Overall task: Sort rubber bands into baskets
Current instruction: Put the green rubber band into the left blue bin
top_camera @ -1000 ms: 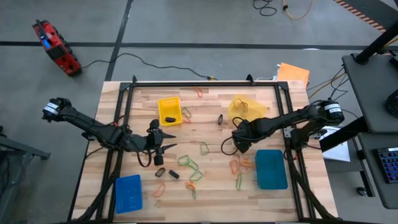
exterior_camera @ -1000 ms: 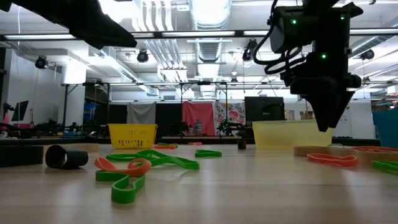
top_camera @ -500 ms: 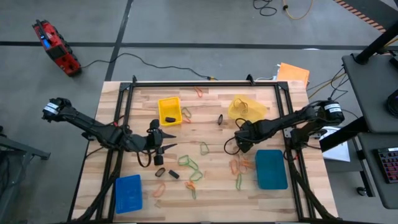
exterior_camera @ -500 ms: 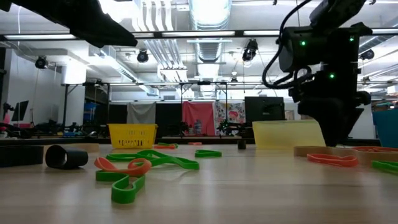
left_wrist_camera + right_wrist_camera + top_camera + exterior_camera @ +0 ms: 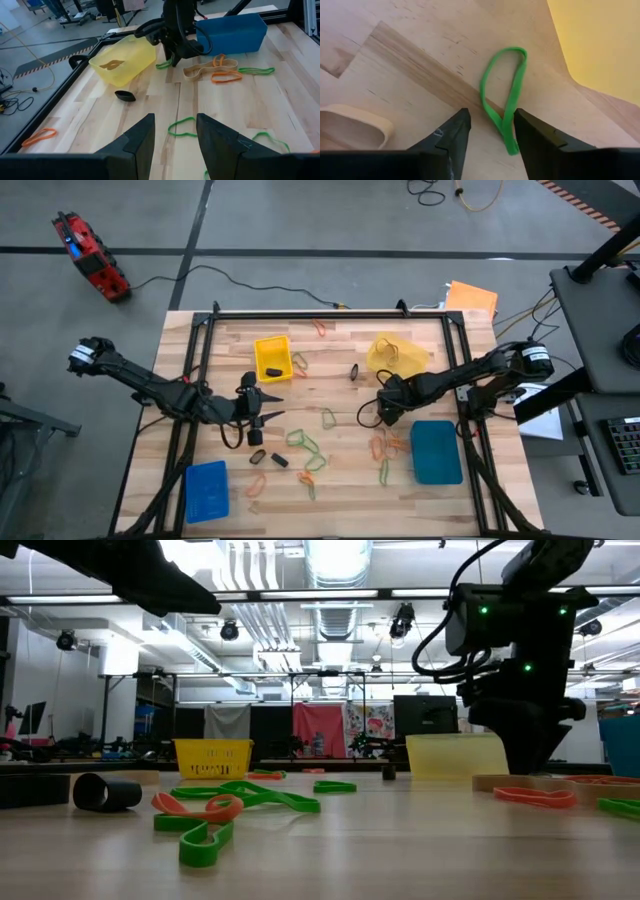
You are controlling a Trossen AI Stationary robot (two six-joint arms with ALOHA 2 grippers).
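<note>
The right pincer is sitting low on the tabletop beside the pale yellow basket, its fingers open around a green rubber band. The left pincer is hanging open near the middle

Two dark jointed arms, black cable loops, green lights, white-capped bases.
</note>
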